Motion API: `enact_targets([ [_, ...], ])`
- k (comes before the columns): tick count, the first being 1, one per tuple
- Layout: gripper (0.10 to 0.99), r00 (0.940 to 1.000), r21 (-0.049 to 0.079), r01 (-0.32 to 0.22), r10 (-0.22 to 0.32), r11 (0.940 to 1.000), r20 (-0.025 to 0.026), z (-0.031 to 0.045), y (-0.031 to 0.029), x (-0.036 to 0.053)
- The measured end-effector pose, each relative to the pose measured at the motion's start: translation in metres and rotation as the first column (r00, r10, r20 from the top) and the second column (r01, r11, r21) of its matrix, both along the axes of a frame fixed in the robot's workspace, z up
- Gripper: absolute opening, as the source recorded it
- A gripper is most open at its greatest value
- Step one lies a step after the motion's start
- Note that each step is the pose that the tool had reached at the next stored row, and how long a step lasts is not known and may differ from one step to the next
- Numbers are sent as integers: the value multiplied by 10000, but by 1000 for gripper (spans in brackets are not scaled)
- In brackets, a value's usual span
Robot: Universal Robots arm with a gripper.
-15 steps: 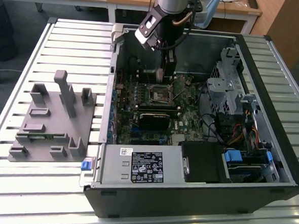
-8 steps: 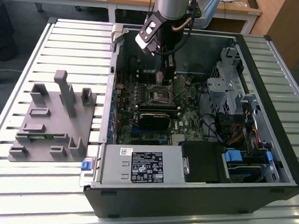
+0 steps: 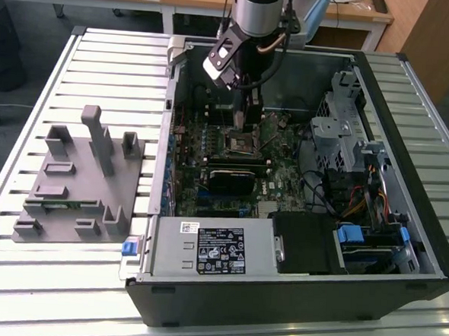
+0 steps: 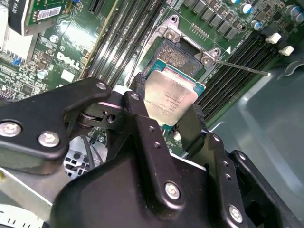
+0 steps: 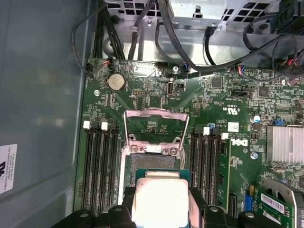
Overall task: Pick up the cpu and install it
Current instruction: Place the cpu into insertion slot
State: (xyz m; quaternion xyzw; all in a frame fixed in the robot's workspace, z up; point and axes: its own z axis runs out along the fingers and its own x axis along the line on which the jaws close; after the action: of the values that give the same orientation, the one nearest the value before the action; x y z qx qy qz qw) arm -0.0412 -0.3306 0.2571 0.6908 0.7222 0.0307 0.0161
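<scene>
Cpu (image 4: 171, 97), a small flat square chip with a matte silvery metal top and a green rim, sits over one edge of the dark square socket (image 4: 183, 54). It is pinched on two opposite sides by the black metal end effector (image 4: 168, 108), whose fingers (image 4: 138, 102) are narrowed onto it. Whether the cpu touches the socket cannot be told.

Just beyond the socket, its bright steel load frame (image 5: 156, 126) lies hinged open, and a thin steel lever (image 4: 242, 67) juts out beside it. Long black memory slots (image 5: 102, 166) with white end clips flank the socket on both sides.

Farther from the socket on the green circuit board (image 5: 142, 97) are a round silver coin cell (image 5: 116, 81), a ribbed aluminium heat sink (image 5: 283, 145) and looping black cables (image 5: 156, 42). The smooth grey case wall (image 5: 42, 95) rises near the socket. Well apart from the socket, outside the case, a blocky grey plastic fixture (image 3: 79, 178) rests on the slatted aluminium desk (image 3: 109, 62).
</scene>
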Motion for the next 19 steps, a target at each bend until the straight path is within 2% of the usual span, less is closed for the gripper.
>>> enact_targets([
  [19, 525, 10000, 0, 0, 0, 10000, 0, -240, 22, 0],
])
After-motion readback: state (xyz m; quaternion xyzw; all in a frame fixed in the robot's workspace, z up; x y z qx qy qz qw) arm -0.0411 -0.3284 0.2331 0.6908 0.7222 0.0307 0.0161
